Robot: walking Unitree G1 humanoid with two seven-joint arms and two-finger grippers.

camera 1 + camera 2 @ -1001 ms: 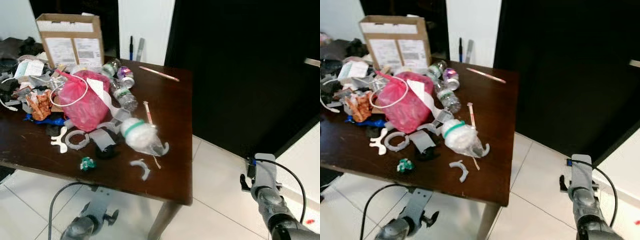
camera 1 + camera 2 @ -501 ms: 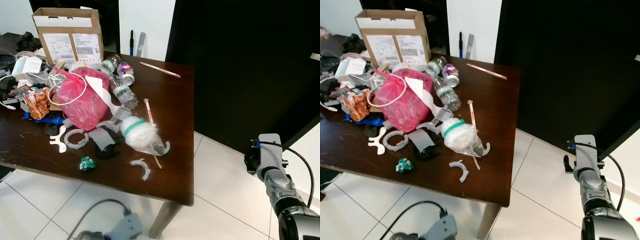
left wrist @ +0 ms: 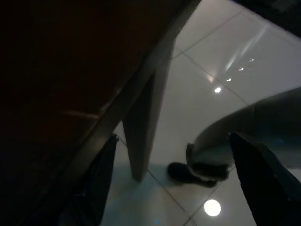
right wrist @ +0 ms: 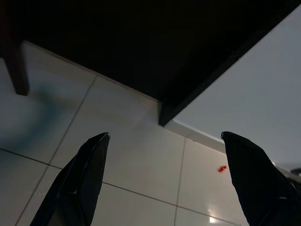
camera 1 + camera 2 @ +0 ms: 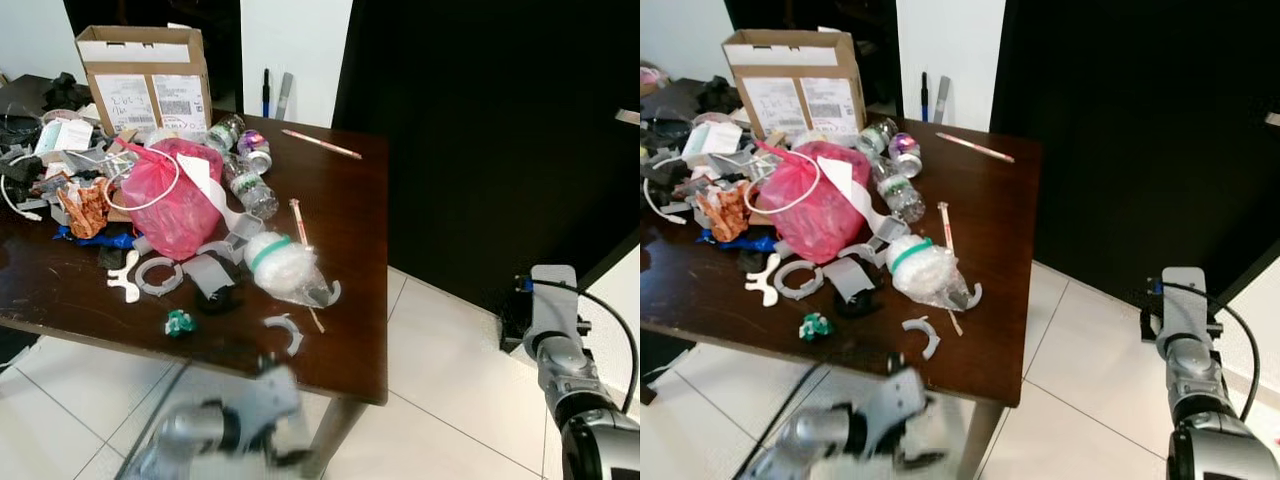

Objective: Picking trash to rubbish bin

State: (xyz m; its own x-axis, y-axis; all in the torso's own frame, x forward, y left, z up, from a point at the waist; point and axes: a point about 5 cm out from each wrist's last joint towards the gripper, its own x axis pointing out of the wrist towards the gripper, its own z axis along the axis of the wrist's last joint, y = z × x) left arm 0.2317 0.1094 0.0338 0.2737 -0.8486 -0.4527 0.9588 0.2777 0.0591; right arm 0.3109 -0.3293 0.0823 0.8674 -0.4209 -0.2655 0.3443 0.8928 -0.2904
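Below the dark wooden table (image 5: 340,330) edge, my left gripper (image 3: 171,176), fingers spread and empty, risks knocking the white curved plastic scrap (image 5: 284,331) off

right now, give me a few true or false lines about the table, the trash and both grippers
1. A pink plastic bag lies on the dark wooden table. True.
2. The cardboard box stands at the near edge of the table. False: it stands at the far edge, by the wall.
3. The left gripper is shut on a bottle. False: its fingers are spread with nothing between them, low beside a table leg.
4. The right gripper is open over the tiled floor, holding nothing. True.
5. A clear plastic bottle lies on its side on the table. True.
6. The pink pencil lies on the floor. False: it lies on the table near the far right corner.
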